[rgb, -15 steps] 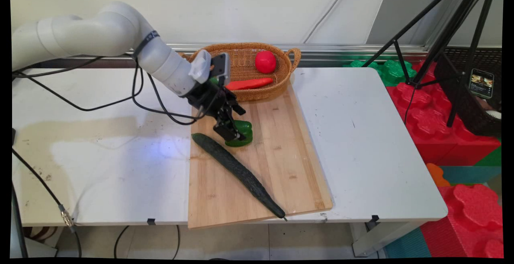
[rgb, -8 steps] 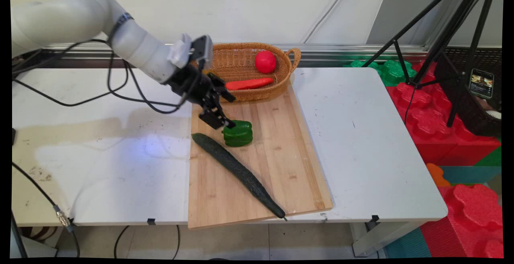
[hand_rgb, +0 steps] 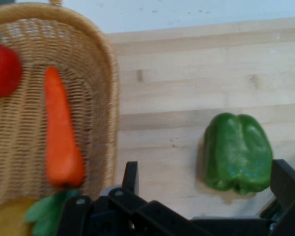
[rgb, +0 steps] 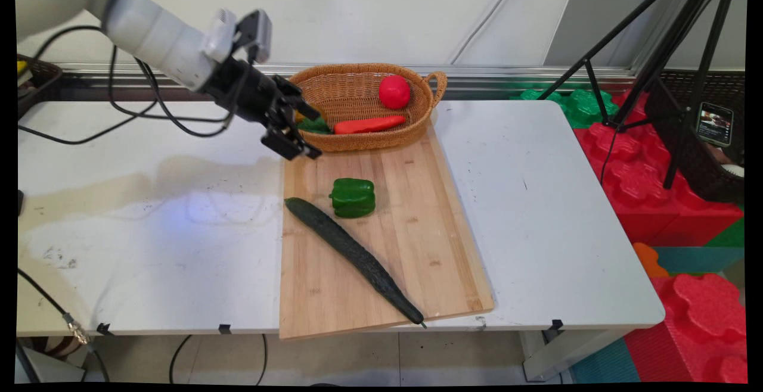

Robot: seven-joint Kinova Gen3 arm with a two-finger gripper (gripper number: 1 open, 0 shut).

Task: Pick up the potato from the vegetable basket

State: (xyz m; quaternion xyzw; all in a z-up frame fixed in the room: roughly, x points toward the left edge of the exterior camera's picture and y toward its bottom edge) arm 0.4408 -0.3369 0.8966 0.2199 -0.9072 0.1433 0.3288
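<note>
- My hand (rgb: 292,142) hangs empty above the table (rgb: 536,201), at the far left corner of the wooden cutting board (rgb: 417,249), just in front of the wicker basket (rgb: 357,82). In the hand view its two fingers stand wide apart with nothing between them, so I read it as released.
- The green bell pepper (rgb: 353,197) is the nearest loose thing. It sits on the cutting board, clear of the hand, with bare wood between them. In the hand view the pepper (hand_rgb: 237,152) lies close to the right finger (hand_rgb: 285,179) but I judge that an effect of the angle, not contact.
- A long dark cucumber (rgb: 354,255) lies slantwise on the board, its upper end just beside the pepper. Its lower tip reaches the board's near edge.
- The basket sits at the table's far side, touching the board's far edge. It holds a red tomato (rgb: 394,91), an orange-red carrot (rgb: 369,124) with green leaves (rgb: 314,124), and something yellowish that I can only half see in the hand view.
- Black tripod legs (rgb: 644,40) and red and green foam blocks (rgb: 644,171) stand off to the right, well apart from the board.
</note>
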